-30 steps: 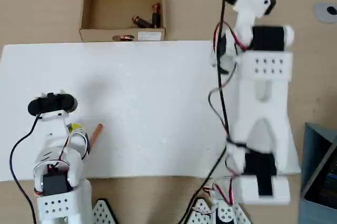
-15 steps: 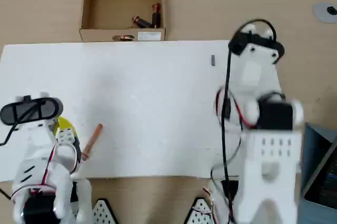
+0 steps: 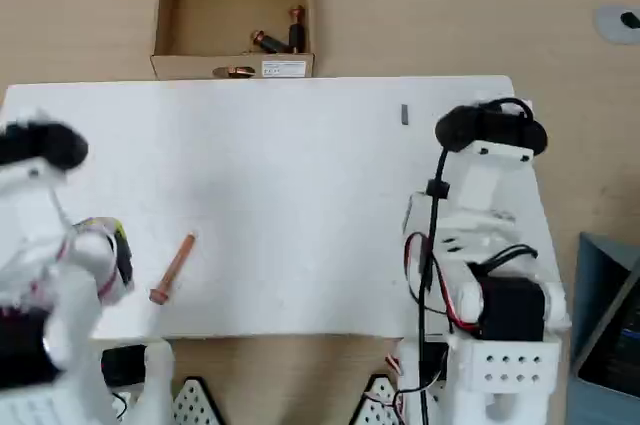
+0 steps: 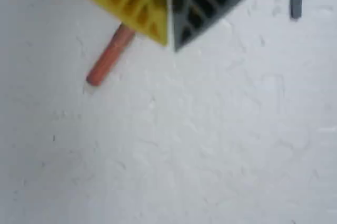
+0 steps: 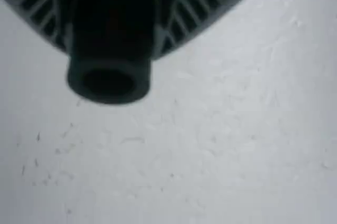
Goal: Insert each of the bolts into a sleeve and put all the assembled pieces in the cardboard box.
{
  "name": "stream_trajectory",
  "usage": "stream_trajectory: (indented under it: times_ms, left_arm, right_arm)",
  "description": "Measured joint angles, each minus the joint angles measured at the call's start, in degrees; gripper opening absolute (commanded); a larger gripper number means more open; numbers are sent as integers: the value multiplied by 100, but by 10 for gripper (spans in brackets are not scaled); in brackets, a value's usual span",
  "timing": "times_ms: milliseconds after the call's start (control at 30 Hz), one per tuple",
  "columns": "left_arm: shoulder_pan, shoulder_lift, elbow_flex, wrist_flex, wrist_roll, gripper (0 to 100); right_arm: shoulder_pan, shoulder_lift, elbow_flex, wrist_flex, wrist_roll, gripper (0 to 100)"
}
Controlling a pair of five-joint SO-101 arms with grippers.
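Clamping a black sleeve (image 5: 109, 55), right pincer (image 5: 112, 21) hovers; left pincer (image 4: 170, 31) closed near bolt (image 4: 109, 56).

White printed left arm (image 3: 55, 265) and right arm (image 3: 478, 205), black servo blocks (image 3: 510, 310), red-white-black cables (image 3: 432, 225), perforated base bracket (image 3: 500, 370), yellow-and-dark ribbed left gripper (image 4: 171, 44).

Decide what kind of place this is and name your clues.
Likely a robotics test bench: left arm and right arm gripping a sleeve at a wooden table, a white board with a loose bolt, a cardboard box.
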Motion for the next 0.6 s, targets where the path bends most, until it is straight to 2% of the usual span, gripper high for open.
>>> stream_trajectory:
  times_ms: [100,367,600]
  left_arm:
    - [0,993,-519,79,-62,5]
    - [18,2743,-642,123,-1204,5]
    - [141,3780,-589,123,-1802,5]
  right_arm:
    - [0,-211,290,-299,0,9]
    - [0,-1055,1231,-826,26,9]
    - [0,-2119,1837,-905,510,9]
